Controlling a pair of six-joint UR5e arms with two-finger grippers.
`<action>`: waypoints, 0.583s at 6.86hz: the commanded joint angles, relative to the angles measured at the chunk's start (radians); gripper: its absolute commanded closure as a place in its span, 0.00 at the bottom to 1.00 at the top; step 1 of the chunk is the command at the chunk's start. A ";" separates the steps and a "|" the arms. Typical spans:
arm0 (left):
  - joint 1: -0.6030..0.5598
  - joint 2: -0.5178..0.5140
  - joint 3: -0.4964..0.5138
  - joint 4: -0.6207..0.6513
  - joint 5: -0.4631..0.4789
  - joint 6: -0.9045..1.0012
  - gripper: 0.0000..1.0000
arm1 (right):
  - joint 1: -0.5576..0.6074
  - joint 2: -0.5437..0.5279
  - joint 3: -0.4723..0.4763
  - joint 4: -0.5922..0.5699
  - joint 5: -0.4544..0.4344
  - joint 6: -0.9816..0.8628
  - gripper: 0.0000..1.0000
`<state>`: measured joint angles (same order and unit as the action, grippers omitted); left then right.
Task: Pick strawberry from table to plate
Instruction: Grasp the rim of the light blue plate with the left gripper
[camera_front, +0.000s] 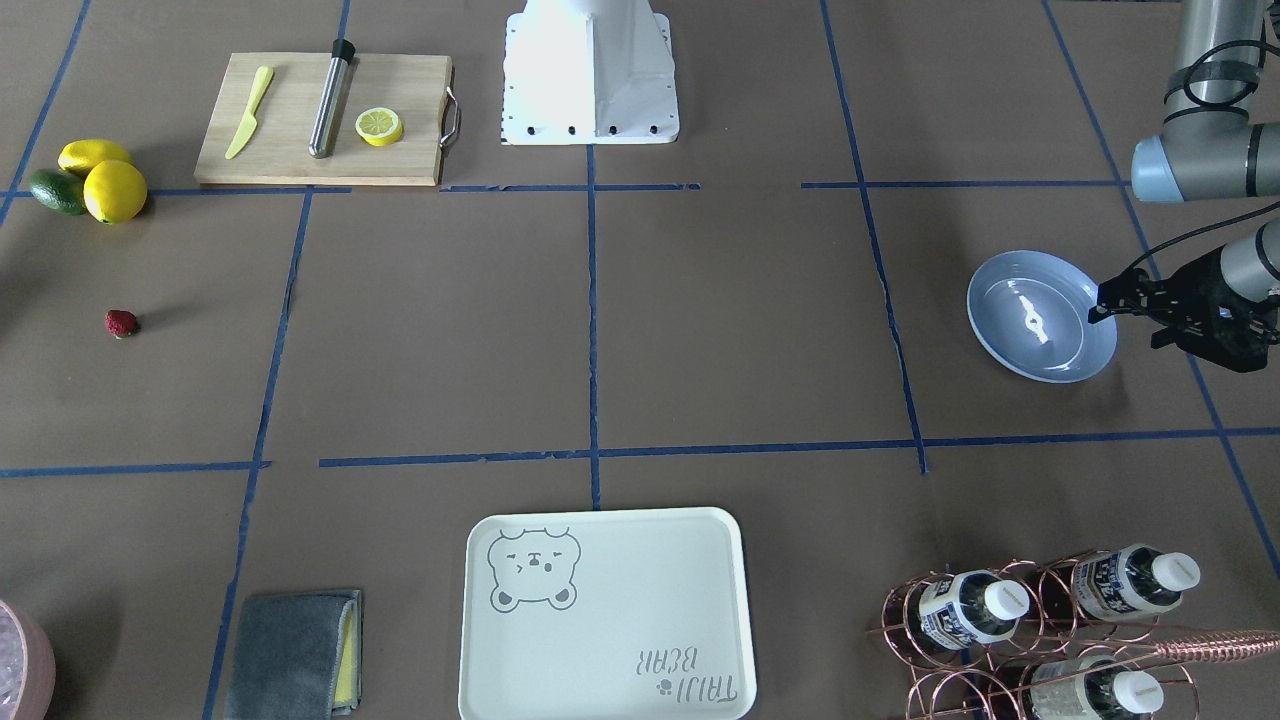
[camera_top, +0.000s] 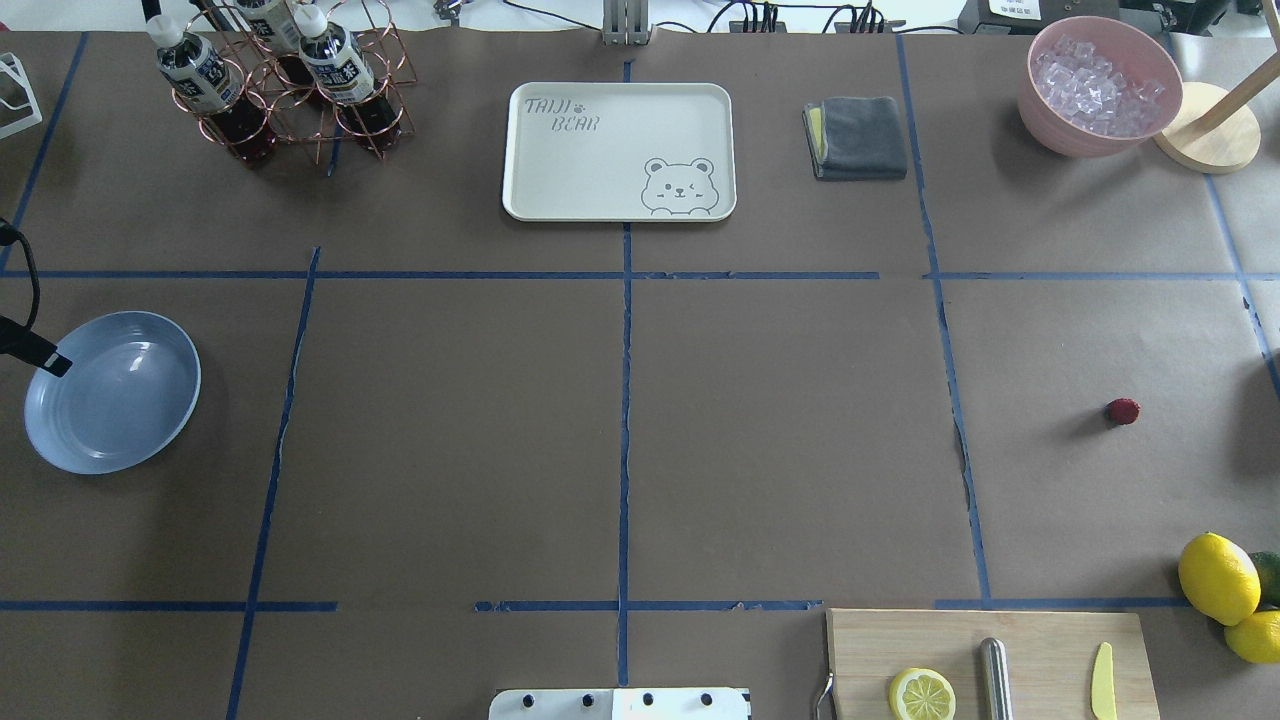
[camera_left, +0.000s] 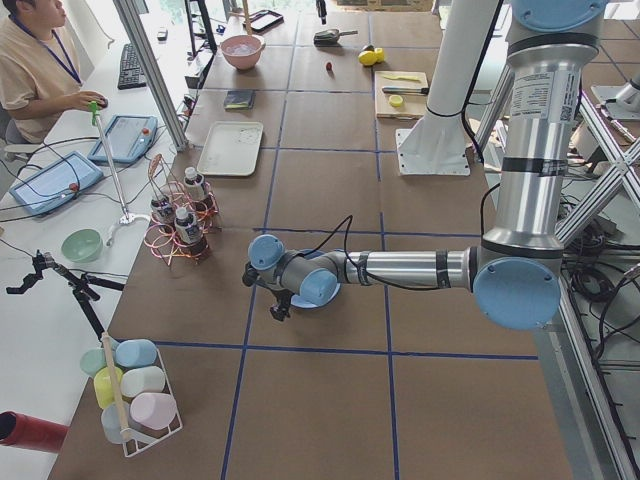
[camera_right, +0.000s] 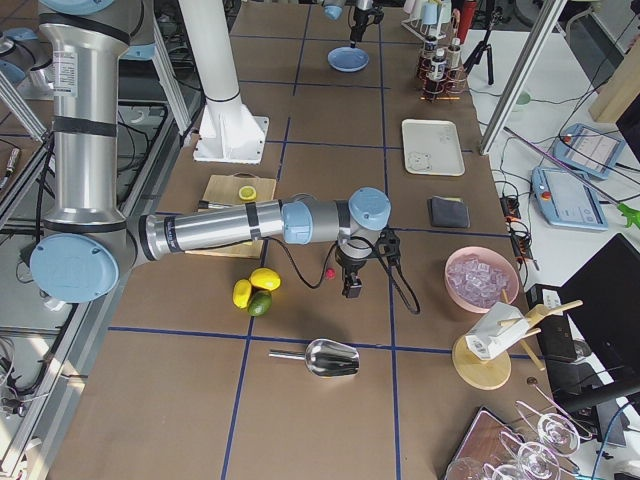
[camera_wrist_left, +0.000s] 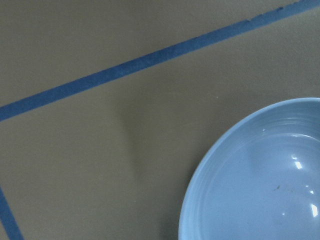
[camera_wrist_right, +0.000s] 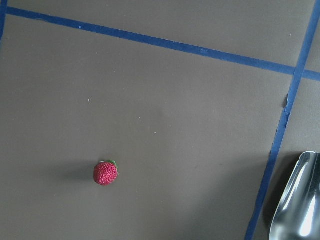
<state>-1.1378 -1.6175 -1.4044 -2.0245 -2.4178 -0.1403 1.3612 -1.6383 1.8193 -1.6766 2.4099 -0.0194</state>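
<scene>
The strawberry (camera_front: 121, 322) (camera_top: 1122, 411), small and red with a green tip, lies on the brown table (camera_front: 700, 330) on my right side, and sits lower left in the right wrist view (camera_wrist_right: 105, 173). The right gripper (camera_right: 350, 287) hangs just beside and above the strawberry (camera_right: 328, 272); it is open. The pale-blue plate (camera_front: 1040, 350) (camera_top: 110, 400) (camera_wrist_left: 250, 200) rests empty at the far left side. My left gripper (camera_front: 1104, 306) (camera_top: 50, 362) hovers at the plate's rim, open.
Two lemons (camera_front: 112, 190) and an avocado (camera_front: 55, 190) lie near the cutting board (camera_front: 400, 160). A bear-print tray (camera_front: 605, 640), a grey cloth (camera_front: 290, 650), a copper bottle rack (camera_front: 1040, 630), a pink ice bowl (camera_top: 1100, 130) and a metal scoop (camera_wrist_right: 297, 200) stand around.
</scene>
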 joint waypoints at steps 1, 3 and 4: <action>0.020 -0.004 0.024 0.001 0.000 -0.001 0.50 | -0.008 0.000 0.000 0.000 0.000 -0.001 0.00; 0.020 -0.004 0.022 0.001 -0.001 -0.001 1.00 | -0.008 0.000 0.000 0.000 0.000 0.001 0.00; 0.020 -0.004 0.006 0.003 -0.009 -0.005 1.00 | -0.008 0.000 0.000 0.000 0.000 0.001 0.00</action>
<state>-1.1188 -1.6213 -1.3857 -2.0230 -2.4202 -0.1422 1.3534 -1.6383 1.8193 -1.6766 2.4099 -0.0186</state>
